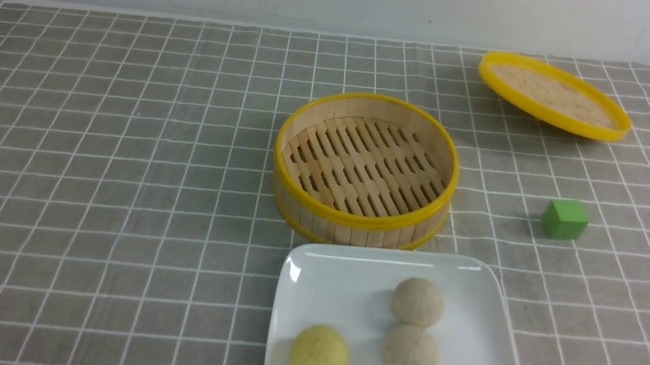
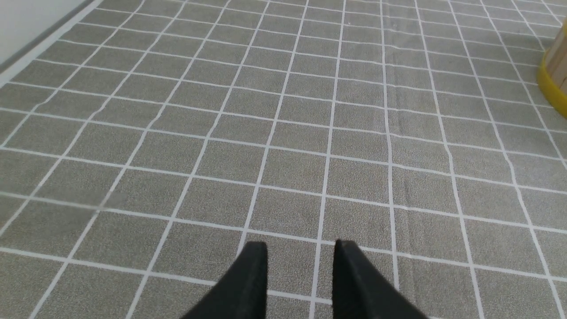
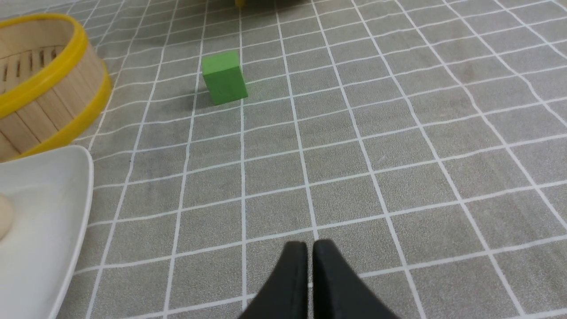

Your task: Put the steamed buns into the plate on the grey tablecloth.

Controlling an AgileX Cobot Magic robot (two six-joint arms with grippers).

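Note:
Two pale beige steamed buns [image 1: 417, 302] [image 1: 410, 352] lie on the white plate [image 1: 487, 326] near the front edge of the grey tablecloth [image 1: 118, 151], one just behind the other. A sliver of one bun [image 3: 4, 217] and the plate's corner [image 3: 53, 186] show in the right wrist view. My right gripper [image 3: 310, 248] hangs shut and empty over bare cloth, off to the plate's right. Over bare cloth to the left of the steamer, my left gripper [image 2: 301, 248] is open with nothing between its fingers. Only a dark tip of my left gripper shows in the front view, at the bottom left corner.
A yellow bun [image 1: 319, 354] shares the plate. Just behind the plate stands the empty bamboo steamer [image 1: 366, 169], whose wall also shows as a steamer edge [image 2: 556, 75]. Its yellow-rimmed lid [image 1: 552, 96] rests tilted at the back right. A green cube [image 1: 565, 219] sits right of the steamer.

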